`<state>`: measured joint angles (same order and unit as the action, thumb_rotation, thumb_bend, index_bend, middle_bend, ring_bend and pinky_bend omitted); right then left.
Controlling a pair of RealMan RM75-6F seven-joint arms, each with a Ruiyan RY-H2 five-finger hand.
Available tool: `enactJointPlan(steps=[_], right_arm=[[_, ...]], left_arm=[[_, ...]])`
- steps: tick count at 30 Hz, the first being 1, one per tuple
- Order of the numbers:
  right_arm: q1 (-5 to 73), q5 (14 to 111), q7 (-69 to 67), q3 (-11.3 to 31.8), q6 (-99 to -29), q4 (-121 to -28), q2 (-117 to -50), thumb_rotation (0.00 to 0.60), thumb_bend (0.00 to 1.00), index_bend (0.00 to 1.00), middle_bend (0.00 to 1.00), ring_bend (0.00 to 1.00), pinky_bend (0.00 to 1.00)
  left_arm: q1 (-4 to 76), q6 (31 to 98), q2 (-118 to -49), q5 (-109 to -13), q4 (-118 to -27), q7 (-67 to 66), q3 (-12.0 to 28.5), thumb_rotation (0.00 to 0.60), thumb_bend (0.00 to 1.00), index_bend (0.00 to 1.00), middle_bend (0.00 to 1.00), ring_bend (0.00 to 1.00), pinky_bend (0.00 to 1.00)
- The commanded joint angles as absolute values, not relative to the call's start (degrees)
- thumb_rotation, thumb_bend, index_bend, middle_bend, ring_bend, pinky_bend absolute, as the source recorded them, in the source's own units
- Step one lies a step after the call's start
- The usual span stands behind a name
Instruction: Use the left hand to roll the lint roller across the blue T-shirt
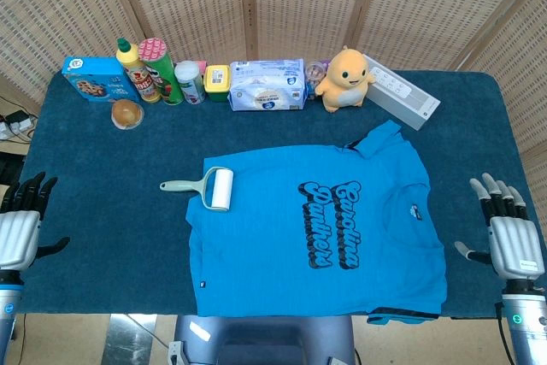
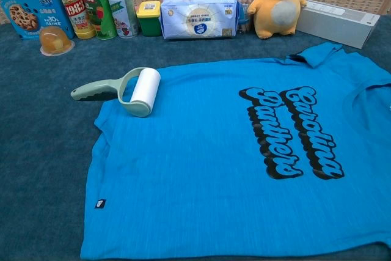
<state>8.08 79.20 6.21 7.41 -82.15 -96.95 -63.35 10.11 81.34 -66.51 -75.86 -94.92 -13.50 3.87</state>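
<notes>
Cotton-looking fabric of the blue T-shirt (image 1: 312, 241) lies flat on the dark blue carpeted table (image 1: 102, 237), printed with black bubble lettering. On its upper left corner rests the lint roller (image 2: 139, 91), a white cylinder on a pale green curved plastic handle that juts onto the table. Left hand (image 1: 21, 224) and right hand (image 1: 511, 232) hover at the table's sides, fingers spread, holding nothing. Behind stand a cookie box (image 1: 94, 78), crisp tube (image 1: 155, 67), tissue pack (image 1: 267, 85) and yellow plush toy (image 1: 345, 79).
</notes>
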Motion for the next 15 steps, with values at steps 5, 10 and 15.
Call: enactJointPlan(steps=[5, 10, 15], right_arm=[[8.05, 78.9, 6.17, 7.47, -82.07, -96.96, -63.36, 0.6, 0.0, 0.06, 0.0, 0.0, 0.0], [8.0, 78.83, 6.13, 7.46, -82.03, -97.14, -63.27, 0.6, 0.0, 0.06, 0.0, 0.0, 0.0], [7.76, 79.02, 6.2, 7.63, -82.76, -97.6, -63.12, 0.6, 0.0, 0.06, 0.0, 0.0, 0.0]], left_arm=[[10.24, 80.23, -66.36, -74.96, -95.25, -14.27, 3.94, 0.6, 0.04, 0.0, 0.0, 0.0, 0.0], [11.01, 76.66, -64.74, -74.13, -95.99, -14.68, 3.03, 0.6, 0.01, 0.0, 0.0, 0.0, 0.0], [13.3, 72.15, -63.45, -75.37, -95.74, -11.42, 3.02, 0.6, 0.01, 0.0, 0.0, 0.0, 0.0]])
